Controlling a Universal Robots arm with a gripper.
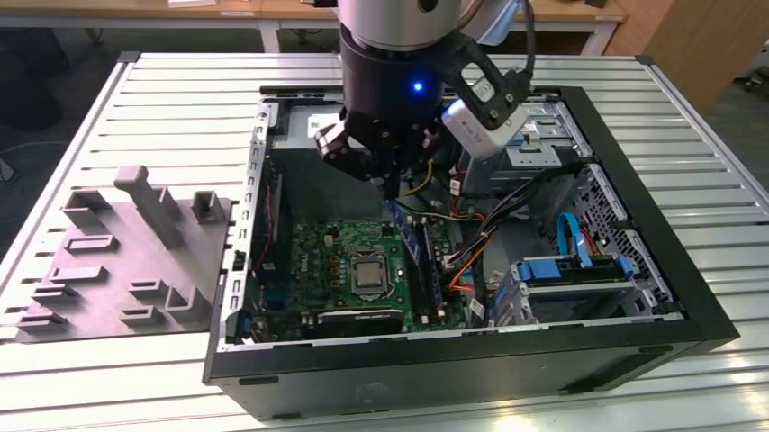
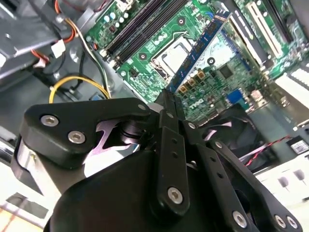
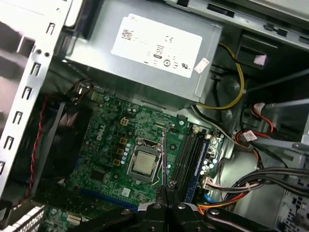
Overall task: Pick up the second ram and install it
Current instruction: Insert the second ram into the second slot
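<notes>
Table [image 1: 144,99] of pale metal slats, spread wide in the exterior view, carrying one open black computer case [image 1: 481,364] and, to the exterior view's left of it, one gray fixture block [image 1: 121,261] with raised pegs. Over the case, one dark arm [image 1: 397,54], lower end inside the opening.

In the first wrist view, a silver power supply [image 3: 96,58] with a white label against one wall, and next to it the green motherboard [image 3: 106,145]. In the second wrist view, a close look along the claw [image 2: 169,102]: black fingers pressed onto the second ram [image 2: 200,48], pinching it by its flat faces. Shows there as a dark blue board with black chips on its face; in the first wrist view, narrows to a thin line, edge-on.

Hangs in the air over the motherboard, by the first wrist view between the processor socket [image 3: 142,163] and the black slot rails [image 3: 186,154], not seated in any rail. Long axis slanting steeply down, one end in the claw, the other toward the motherboard.

In both wrist views, a yellow cable [image 2: 72,80] looping near the power-supply end of the rails.

By count: one table, one case, one fixture block, one arm, one claw, a single second ram in its grip, one processor socket; rails too closely packed to number.
</notes>
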